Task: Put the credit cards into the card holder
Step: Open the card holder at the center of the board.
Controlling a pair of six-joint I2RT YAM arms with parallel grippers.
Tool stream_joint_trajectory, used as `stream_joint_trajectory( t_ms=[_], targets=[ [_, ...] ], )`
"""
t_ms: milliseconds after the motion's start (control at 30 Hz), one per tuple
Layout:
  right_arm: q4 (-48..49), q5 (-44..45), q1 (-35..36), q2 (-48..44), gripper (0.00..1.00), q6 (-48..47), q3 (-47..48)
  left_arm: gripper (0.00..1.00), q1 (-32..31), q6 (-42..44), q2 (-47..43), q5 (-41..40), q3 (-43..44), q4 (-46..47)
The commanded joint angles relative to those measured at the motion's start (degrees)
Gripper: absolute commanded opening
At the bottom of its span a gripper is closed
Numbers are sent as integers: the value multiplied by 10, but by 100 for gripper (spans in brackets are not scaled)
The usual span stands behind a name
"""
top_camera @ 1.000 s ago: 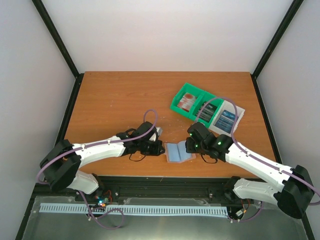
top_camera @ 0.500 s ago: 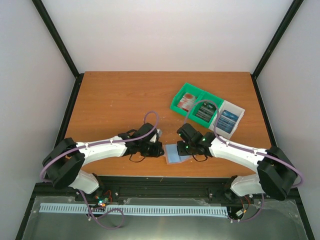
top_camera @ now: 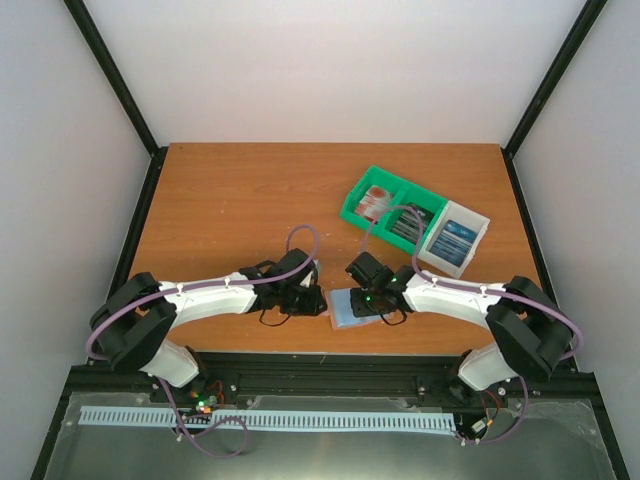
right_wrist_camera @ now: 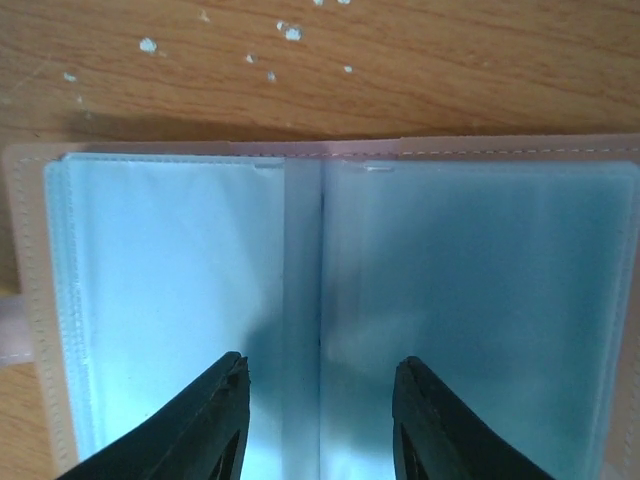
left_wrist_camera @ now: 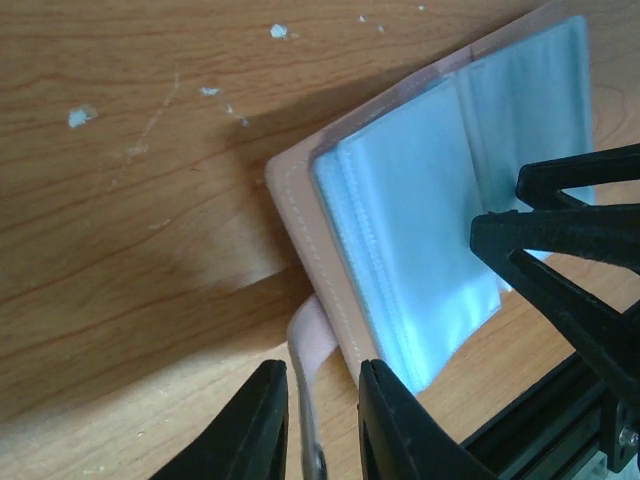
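Note:
The card holder (top_camera: 343,310) lies open near the table's front edge, its pale blue sleeves up (left_wrist_camera: 420,230) (right_wrist_camera: 470,270) inside a tan-pink border. My left gripper (top_camera: 322,298) (left_wrist_camera: 322,375) sits low at its left edge, slightly open, with the holder's pink strap (left_wrist_camera: 308,340) loose between the jaws. My right gripper (top_camera: 366,299) (right_wrist_camera: 320,370) hangs open just over the holder's middle fold, nothing between its fingers. The credit cards stay in the tray: red-and-white (top_camera: 377,203), dark (top_camera: 410,224) and blue (top_camera: 455,238) stacks.
The green-and-white compartment tray (top_camera: 348,211) stands at the back right of the wooden table (top_camera: 230,200). A black rail (top_camera: 330,356) runs along the front edge right beside the holder. The right gripper's black fingers (left_wrist_camera: 560,230) reach into the left wrist view.
My right arm has swung left over the open holder, and its jaws narrowed, then widened again. My left gripper has loosened off the strap. The holder now lies flat.

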Motion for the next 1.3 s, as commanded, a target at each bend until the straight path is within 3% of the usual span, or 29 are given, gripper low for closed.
stream_joint_trajectory(
  t_ms=[0, 300, 600, 800, 1000, 1267],
  targets=[
    [-8, 28, 13, 20, 43, -4, 4, 26, 3, -2, 5, -20, 0, -6],
    [-20, 63, 47, 67, 55, 20, 18, 40, 3, -12, -24, -27, 4, -9],
    [-11, 87, 58, 95, 55, 69, -1, 37, 4, -60, -85, -43, -19, 19],
    [-7, 87, 58, 74, 57, 77, -2, 35, 4, -70, -103, 4, -39, 80],
    [18, 68, 58, 58, 58, 107, -12, 35, 4, -97, -73, 117, -80, 209],
    [66, 52, 58, 22, 58, 209, -53, 32, -5, -108, 0, 125, -88, 242]
  ],
)
